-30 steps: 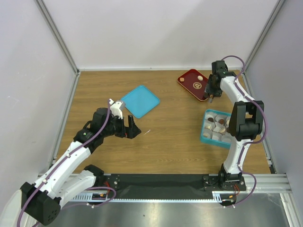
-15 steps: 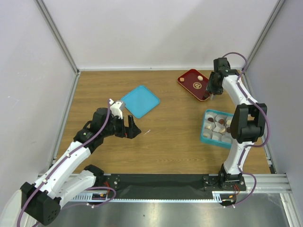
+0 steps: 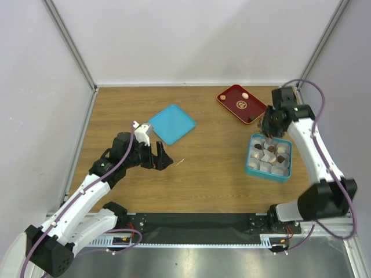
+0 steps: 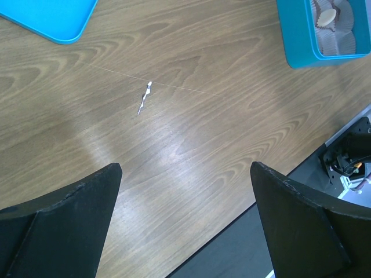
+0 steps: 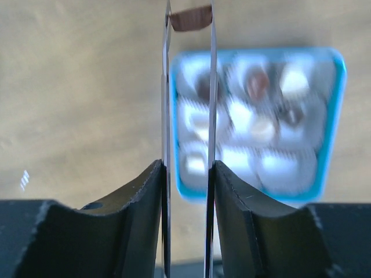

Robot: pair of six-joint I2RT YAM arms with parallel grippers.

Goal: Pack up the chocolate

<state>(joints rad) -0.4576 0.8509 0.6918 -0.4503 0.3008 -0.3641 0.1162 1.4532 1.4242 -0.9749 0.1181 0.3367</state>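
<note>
Chocolate [image 5: 189, 18]: one dark brown piece is pinched between the thin fingertips of the right end effector [image 3: 271, 132]. Its jaws are partly closed, to just the width of the piece. It hangs above the far edge of the teal box [image 3: 265, 175], where several pieces already sit in paper cups. One cream piece [image 3: 245, 95] lies on the red tray [image 3: 232, 92] beyond the box.

The left end effector [image 4: 182, 174] is fully spread and holds nothing. It hovers over bare bench [image 3: 214, 168] near the teal lid [image 3: 171, 123], well apart from the box.

The risks lie in the placing. The grip is only at the fingertips, on a small rounded thing, so a jolt or a quick descent could twist it loose and drop it on the bench or the box rim. The box is blurred in the wrist view, so I cannot tell which cup lies directly below. Coming down over a filled cup would stack the pieces or crush one. The long fingers could also catch a cup wall and drag the cup or shift the box, and squeezing harder could mar the chocolate.
</note>
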